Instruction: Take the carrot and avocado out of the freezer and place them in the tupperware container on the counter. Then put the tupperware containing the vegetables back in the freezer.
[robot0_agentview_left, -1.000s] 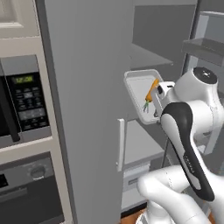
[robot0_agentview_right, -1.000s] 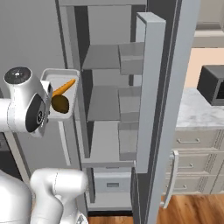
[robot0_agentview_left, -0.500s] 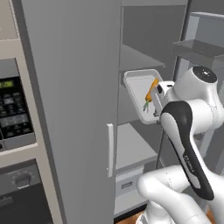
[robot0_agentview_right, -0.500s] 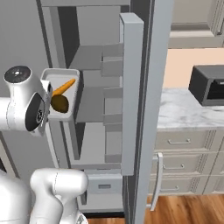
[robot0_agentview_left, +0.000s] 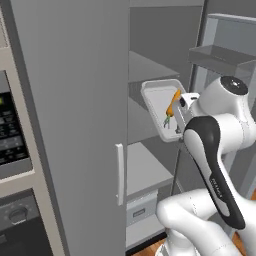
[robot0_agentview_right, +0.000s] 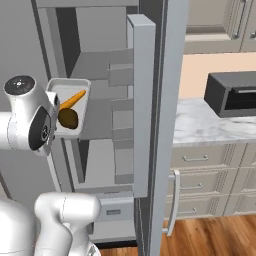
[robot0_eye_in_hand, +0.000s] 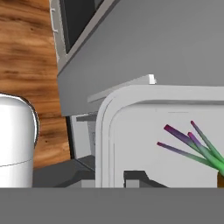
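The pale tupperware container (robot0_agentview_left: 156, 98) hangs open side up in front of the open freezer (robot0_agentview_left: 70, 100), level with its middle shelves. My gripper (robot0_agentview_left: 181, 119) is shut on the container's near rim. The orange carrot (robot0_agentview_left: 173, 102) lies inside it. From the other side, the carrot (robot0_agentview_right: 71, 99) sits above the dark avocado (robot0_agentview_right: 68, 118) in the tupperware container (robot0_agentview_right: 75, 82), facing the grey freezer shelves (robot0_agentview_right: 100, 120). In the hand view, the container's rounded rim (robot0_eye_in_hand: 103, 131) is close up, with the carrot's green leaves (robot0_eye_in_hand: 192, 144) on its floor.
The freezer's open door (robot0_agentview_right: 165, 100) with its inner racks stands just right of the arm, its white handle (robot0_agentview_right: 172, 200) low down. The marble counter (robot0_agentview_right: 210, 122) beyond carries a black appliance (robot0_agentview_right: 232, 92). A microwave (robot0_agentview_left: 10, 135) sits left of the freezer's grey front (robot0_agentview_left: 70, 100).
The whole scene has slid left in both base views, so the camera has moved. The gripper stays shut on the container, which keeps the same pose beside the arm.
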